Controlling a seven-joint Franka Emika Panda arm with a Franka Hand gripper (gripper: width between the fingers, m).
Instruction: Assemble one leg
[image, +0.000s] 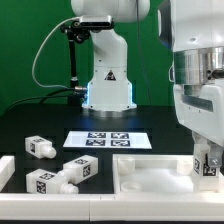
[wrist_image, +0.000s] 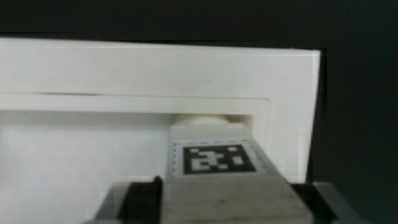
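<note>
My gripper (image: 205, 158) is shut on a white leg (image: 209, 166) with a black-and-white tag, at the exterior view's right. It holds the leg standing in the socket at the right end of the large white tray-like panel (image: 150, 178). In the wrist view the leg (wrist_image: 217, 165) fills the gap between the dark fingers (wrist_image: 150, 200), tag up. Its rounded end points down into the panel's corner socket. Three more legs lie at the exterior view's left: one (image: 40, 146) further back, one (image: 82, 168) in the middle and one (image: 45, 182) nearest the front.
The marker board (image: 105, 139) lies flat on the black table behind the panel. The robot's white base (image: 108, 80) stands at the back, with a black cable beside it. A second white part (image: 8, 168) sits at the far left edge.
</note>
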